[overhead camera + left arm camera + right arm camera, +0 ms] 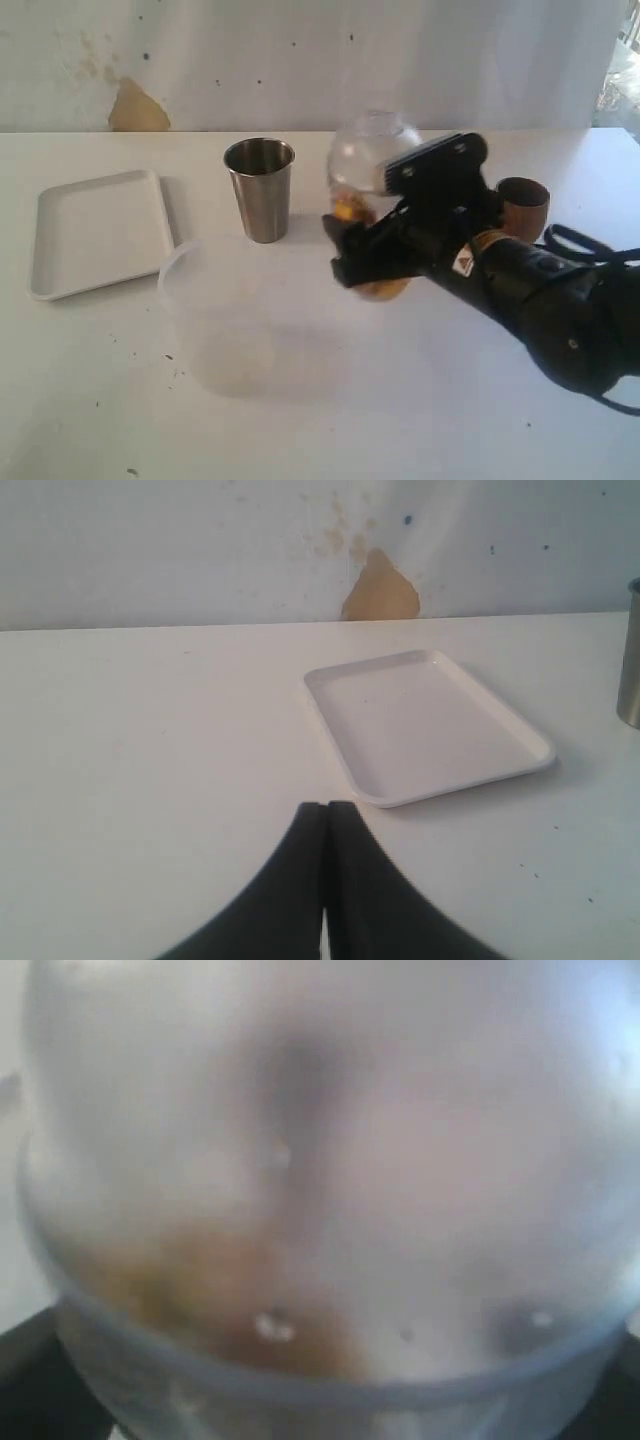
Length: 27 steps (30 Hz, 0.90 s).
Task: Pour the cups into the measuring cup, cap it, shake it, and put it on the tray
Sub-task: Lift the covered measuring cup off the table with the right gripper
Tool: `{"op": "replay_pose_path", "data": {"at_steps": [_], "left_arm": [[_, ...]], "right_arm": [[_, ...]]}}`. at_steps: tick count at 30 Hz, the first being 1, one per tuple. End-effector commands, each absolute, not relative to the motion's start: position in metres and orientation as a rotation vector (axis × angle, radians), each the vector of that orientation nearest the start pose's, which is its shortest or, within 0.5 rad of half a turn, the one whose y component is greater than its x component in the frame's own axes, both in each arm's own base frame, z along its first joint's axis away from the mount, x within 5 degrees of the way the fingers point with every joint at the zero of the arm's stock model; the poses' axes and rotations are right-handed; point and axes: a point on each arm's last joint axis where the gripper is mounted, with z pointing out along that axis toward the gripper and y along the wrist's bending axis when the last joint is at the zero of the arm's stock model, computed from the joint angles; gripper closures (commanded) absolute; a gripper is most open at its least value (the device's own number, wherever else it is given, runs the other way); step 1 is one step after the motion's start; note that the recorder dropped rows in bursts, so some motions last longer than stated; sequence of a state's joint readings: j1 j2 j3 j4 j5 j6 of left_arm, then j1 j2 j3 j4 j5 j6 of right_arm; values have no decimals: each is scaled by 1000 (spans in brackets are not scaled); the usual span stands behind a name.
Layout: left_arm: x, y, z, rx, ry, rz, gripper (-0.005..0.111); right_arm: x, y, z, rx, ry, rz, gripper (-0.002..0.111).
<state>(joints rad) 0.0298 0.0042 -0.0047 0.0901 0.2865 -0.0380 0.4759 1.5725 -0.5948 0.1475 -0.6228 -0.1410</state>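
Your right gripper (345, 252) clasped the measuring cup (372, 150), jaws spread wide, between the steel tumbler (260, 190) and wooden cup (522, 205); your left gripper (325, 880) sat pressed together near the tray (430, 730). Pouring looked done (orange contents inside), so shaking seemed next, which called for a firm hold.

Clear measuring cup (320, 1140) fills view, blurred; orange-brown contents (230, 1300) low inside.

Upright steel tumbler (260, 190) near white tray (95, 230); wooden cup (522, 205) far right; clear measuring cup (372, 150) between, yellowish contents, blurred.
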Motion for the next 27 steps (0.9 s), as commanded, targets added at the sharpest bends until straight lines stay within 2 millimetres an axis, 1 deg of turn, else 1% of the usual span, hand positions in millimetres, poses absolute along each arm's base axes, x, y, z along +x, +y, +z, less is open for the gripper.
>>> {"op": "replay_pose_path", "data": {"at_steps": [1,2,3,4,6,8,9,10,12,13,14,15,16,18,19,20,21,22,23,25,26,27], "left_arm": [[55,4,188,-7,1764,73,107],[55,4,188,-7,1764,73,107],[55,4,188,-7,1764,73,107],[55,4,188,-7,1764,73,107],[55,4,188,-7,1764,73,107],[55,4,188,-7,1764,73,107],[55,4,188,-7,1764,73,107],[55,4,188,-7,1764,73,107],[55,4,188,-7,1764,73,107],[55,4,188,-7,1764,73,107],[55,4,188,-7,1764,73,107],[55,4,188,-7,1764,73,107],[55,4,188,-7,1764,73,107],[55,4,188,-7,1764,73,107],[55,4,188,-7,1764,73,107],[55,4,188,-7,1764,73,107],[55,4,188,-7,1764,73,107],[55,4,188,-7,1764,73,107],[55,4,188,-7,1764,73,107],[55,4,188,-7,1764,73,107],[55,4,188,-7,1764,73,107],[55,4,188,-7,1764,73,107]], "right_arm": [[280,115,223,-297,1768,334,108],[273,125,225,-420,1752,365,108],[269,131,227,-488,1737,374,108],[266,133,231,-498,1727,373,108],[271,123,235,-407,1708,298,108],[281,103,239,-211,1711,232,108],[282,100,238,-194,1728,232,108],[281,101,239,-227,1751,244,108],[273,116,238,-419,1776,263,108],[268,124,239,-481,1771,285,108],[263,132,241,-506,1761,313,108],[261,134,244,-513,1737,318,108],[263,133,247,-491,1705,303,108],[273,119,252,-331,1679,262,108],[279,111,253,-232,1699,258,108],[282,107,255,-209,1723,260,108],[283,108,253,-239,1758,267,108],[280,114,254,-315,1779,279,108],[274,123,255,-404,1775,298,108],[261,139,260,-508,1738,344,108],[259,141,263,-539,1715,327,108],[260,140,265,-541,1688,294,108]]}}
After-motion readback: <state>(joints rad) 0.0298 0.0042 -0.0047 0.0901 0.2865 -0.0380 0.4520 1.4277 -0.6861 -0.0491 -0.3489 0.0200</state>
